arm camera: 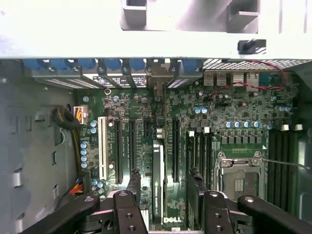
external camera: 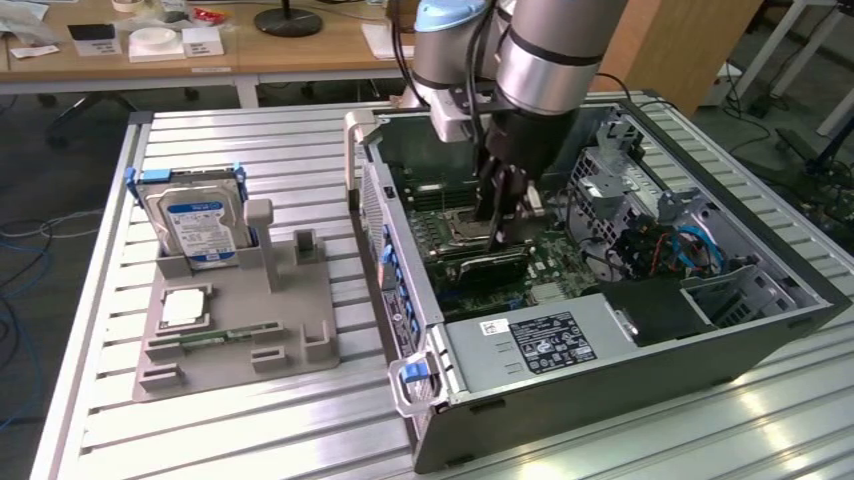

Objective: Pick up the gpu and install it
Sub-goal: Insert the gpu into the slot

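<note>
Down inside the open dark-grey tower computer case [external camera: 601, 350], lying on its side on the slatted aluminium table [external camera: 240, 150]: the black two-fingered gripper [external camera: 501, 215], jaws spread wide and clasping nothing. Directly between the two black fingers [arm camera: 132, 187], seen edge-on from the wrist view: the gpu [arm camera: 158, 165], a thin flat card with a green board, standing upright in a long black slot of the green motherboard [arm camera: 234, 112], a gap on either side to each finger. Just beside it, toward the square silvery processor socket [arm camera: 239, 178], further parallel black slots. Well apart from the gripper, outside the case at the exterior view's left, on a grey moulded tray [external camera: 287, 300]: a silver blue-labelled hard drive [external camera: 198, 225] upright and a narrow green memory stick [external camera: 220, 340] lying flat.
</note>
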`<state>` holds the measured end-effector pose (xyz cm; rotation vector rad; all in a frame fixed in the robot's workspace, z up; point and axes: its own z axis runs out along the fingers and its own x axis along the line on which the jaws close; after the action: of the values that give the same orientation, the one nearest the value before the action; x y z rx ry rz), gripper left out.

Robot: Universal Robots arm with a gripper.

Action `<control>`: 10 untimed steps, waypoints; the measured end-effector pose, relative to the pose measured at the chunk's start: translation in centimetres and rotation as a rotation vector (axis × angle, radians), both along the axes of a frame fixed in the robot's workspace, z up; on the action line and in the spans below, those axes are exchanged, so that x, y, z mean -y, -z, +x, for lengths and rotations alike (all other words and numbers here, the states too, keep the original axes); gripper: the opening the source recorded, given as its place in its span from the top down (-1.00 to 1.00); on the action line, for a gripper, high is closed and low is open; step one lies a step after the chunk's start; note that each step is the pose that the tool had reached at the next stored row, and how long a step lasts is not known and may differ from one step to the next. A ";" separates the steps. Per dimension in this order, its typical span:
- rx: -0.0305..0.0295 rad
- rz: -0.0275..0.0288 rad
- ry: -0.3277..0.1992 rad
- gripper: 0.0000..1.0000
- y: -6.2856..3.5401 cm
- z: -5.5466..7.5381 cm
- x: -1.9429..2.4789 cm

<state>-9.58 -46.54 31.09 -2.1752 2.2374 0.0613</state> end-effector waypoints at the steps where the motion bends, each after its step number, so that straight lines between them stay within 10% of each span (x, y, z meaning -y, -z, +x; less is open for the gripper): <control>1: 0.0000 -0.0001 0.000 -0.04 -0.27 0.0 0.00; 10: 0.0002 -0.0021 0.000 -0.04 -2.31 0.0 -0.03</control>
<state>-9.58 -46.51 33.40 -2.1761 2.2385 0.0587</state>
